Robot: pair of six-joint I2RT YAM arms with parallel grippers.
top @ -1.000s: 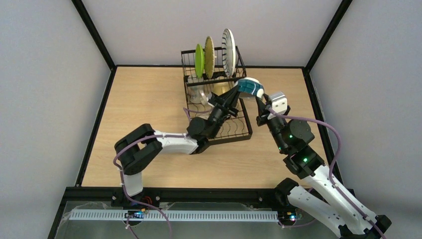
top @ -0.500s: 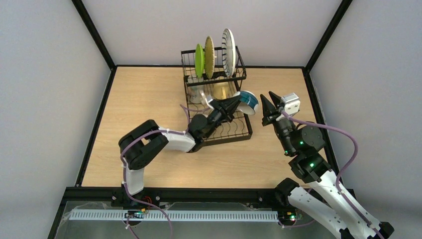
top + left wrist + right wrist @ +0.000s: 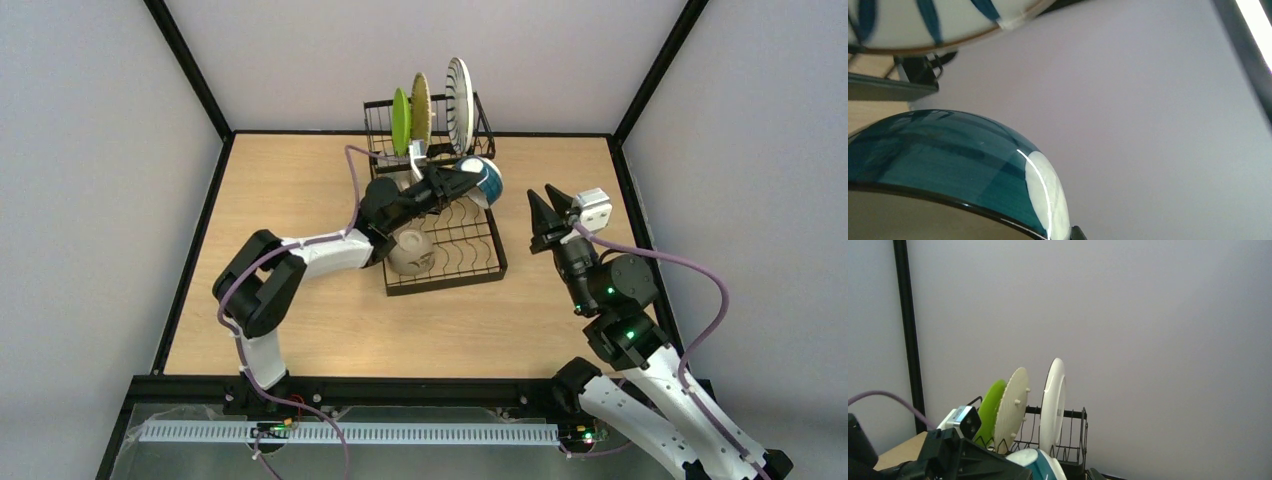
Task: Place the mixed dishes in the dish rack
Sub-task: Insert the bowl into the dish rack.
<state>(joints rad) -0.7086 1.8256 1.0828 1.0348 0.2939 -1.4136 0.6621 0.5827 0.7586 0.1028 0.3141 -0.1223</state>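
The left gripper (image 3: 452, 187), pinched shut on the rim of the blue-patterned ceramic bowl (image 3: 483, 178), holds it over the black wire dish rack (image 3: 446, 281), near its back-right corner. Lower it gently, clear of the upright blue-striped white plate (image 3: 459, 90). The right gripper (image 3: 543, 198) hangs part-open and empty.

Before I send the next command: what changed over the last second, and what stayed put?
The right arm's jaws were already part-open, opened wider and rose a little. The left arm's jaws kept hold of the blue bowl's rim and lowered it near the raised tier of the dish rack. The green plate, woven plate and striped plate stayed upright there; the rack did not shift.
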